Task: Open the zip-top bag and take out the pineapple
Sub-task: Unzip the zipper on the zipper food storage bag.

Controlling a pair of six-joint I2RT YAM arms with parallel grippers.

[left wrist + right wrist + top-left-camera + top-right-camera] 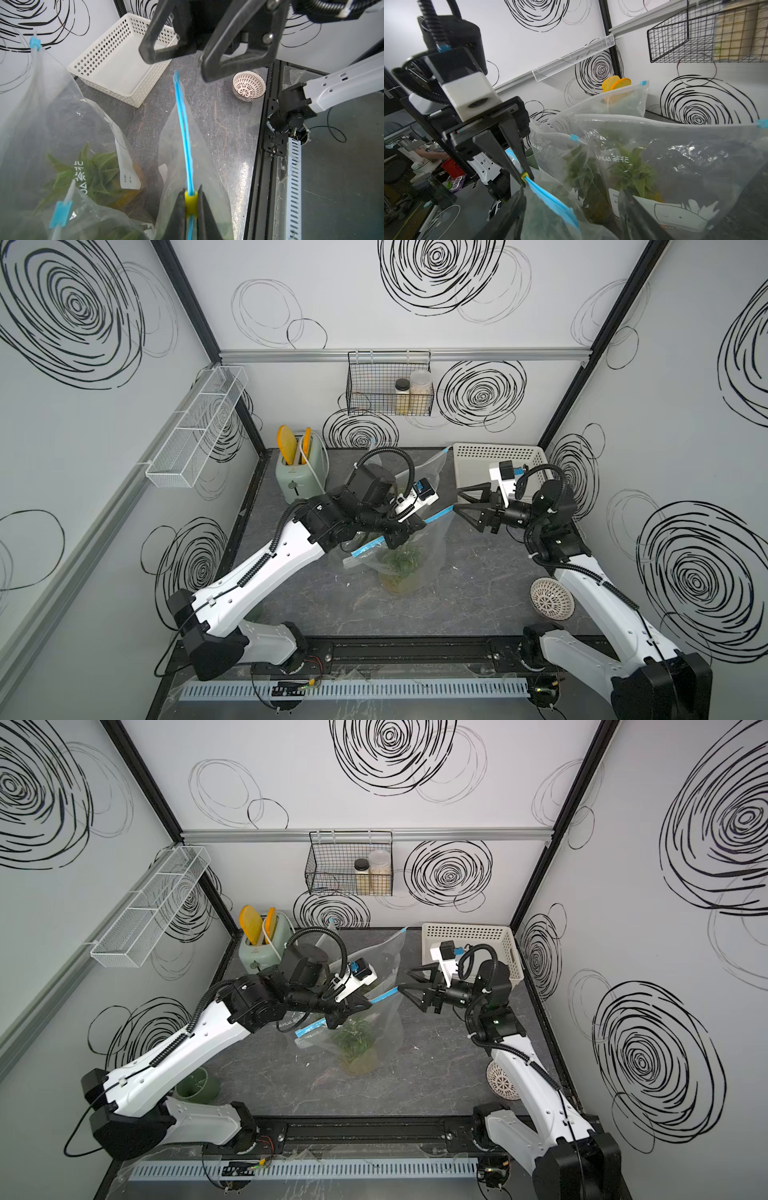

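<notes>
A dark marbled surface carries a pale green toaster at far left and a white perforated basket at far right. A patterned bowl sits near right, a green cup near left. A clear zip-top bag holding the pineapple rests at the middle.

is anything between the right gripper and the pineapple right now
Yes. The clear plastic zip-top bag encloses the green-leafed pineapple, so its wall faces the open right gripper. The shut left gripper pinches the blue zip strip.
</notes>
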